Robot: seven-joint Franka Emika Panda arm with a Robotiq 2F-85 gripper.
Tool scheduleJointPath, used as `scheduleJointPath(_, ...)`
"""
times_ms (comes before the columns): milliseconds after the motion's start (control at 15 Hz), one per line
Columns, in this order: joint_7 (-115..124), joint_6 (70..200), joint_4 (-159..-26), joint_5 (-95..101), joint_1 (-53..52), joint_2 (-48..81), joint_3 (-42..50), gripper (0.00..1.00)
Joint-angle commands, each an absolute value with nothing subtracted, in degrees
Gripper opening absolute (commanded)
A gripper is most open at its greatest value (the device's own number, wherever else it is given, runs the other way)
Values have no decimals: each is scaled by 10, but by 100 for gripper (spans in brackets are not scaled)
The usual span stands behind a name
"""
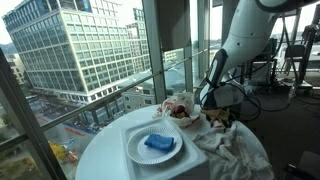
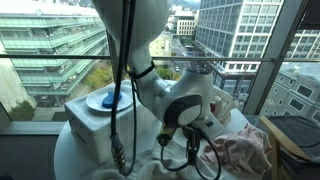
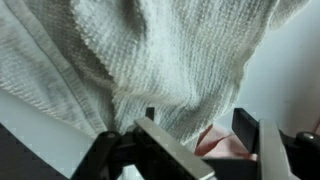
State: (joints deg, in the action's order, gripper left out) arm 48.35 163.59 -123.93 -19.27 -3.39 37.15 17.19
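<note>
In an exterior view, a round white table [image 1: 100,150] carries a plate [image 1: 135,152] with a blue sponge [image 1: 158,144] lying flat on it, well apart from the arm's work. The white towel [image 1: 235,150] lies crumpled at the table's near edge, slack and borne by the table. The gripper [image 1: 217,117] hangs low over its upper folds, just beside a crumpled white plastic bag [image 1: 180,108] (contents reddish, too small to name).

In an exterior view from behind the arm, the fingers show below the wrist. The plate [image 2: 105,100] sits beyond the arm, and a pinkish cloth [image 2: 240,150] bunches to one side.

In the wrist view the waffle-weave towel [image 3: 150,50] fills the frame. The gripper's jaws stand wide apart, open, with nothing pinched between them. The weave seems to be touching or just short of them, and a bit of pink [image 3: 215,145] shows between.
</note>
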Motion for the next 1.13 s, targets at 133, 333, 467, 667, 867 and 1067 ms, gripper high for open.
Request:
scheduleJointPath(133,474,1651,-1445,-125,-74,196,221,100)
scheduleJointPath(333,482,1639,-1518,-68,-86,125,245,100)
scheduleJointPath(467,491,1666,-1556,-26,-85,89,255,100)
scheduleJointPath(667,490,1671,-1540,-20,-51,111,225,100)
scheduleJointPath(867,489,1671,-1548,-18,-41,102,217,100)
scheduleJointPath(1067,489,1670,-1546,-19,-42,110,217,100)
